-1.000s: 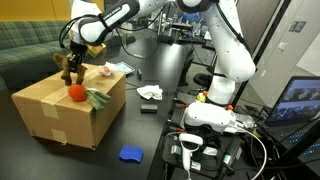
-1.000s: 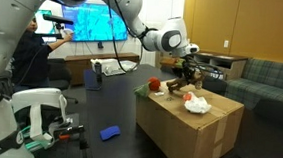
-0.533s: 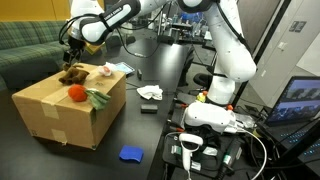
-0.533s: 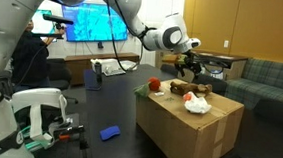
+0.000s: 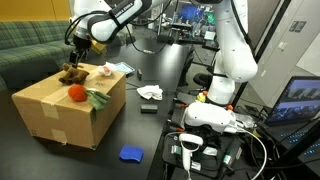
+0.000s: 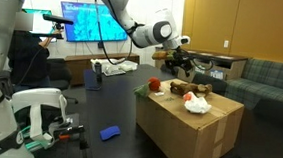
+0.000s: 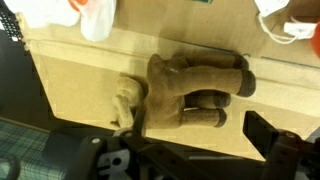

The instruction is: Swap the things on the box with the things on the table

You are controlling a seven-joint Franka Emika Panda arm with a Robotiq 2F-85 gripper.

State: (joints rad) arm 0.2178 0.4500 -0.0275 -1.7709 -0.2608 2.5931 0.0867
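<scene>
Just let go: my claw (image 5: 80, 44) apart, raised upper left; plush toy (image 5: 70, 73) now lies on box (image 5: 60, 112). 1 placed; blue item (image 5: 130, 153) on table (image 5: 150, 128) probably next.

Robotics lab with lounge furniture: a large wall screen (image 6: 93, 24), a computer screen (image 5: 300, 100) beside tangled cables (image 5: 255, 150), a glossy black bench (image 5: 150, 130), a green couch (image 5: 25, 50).

A green couch (image 5: 25, 45) stands behind, seen in both exterior views. A big lit screen (image 6: 97, 24) hangs on the wall, with what looks like a standing person (image 6: 28, 53) beside it. A laptop (image 5: 300, 100) glows at the edge.
</scene>
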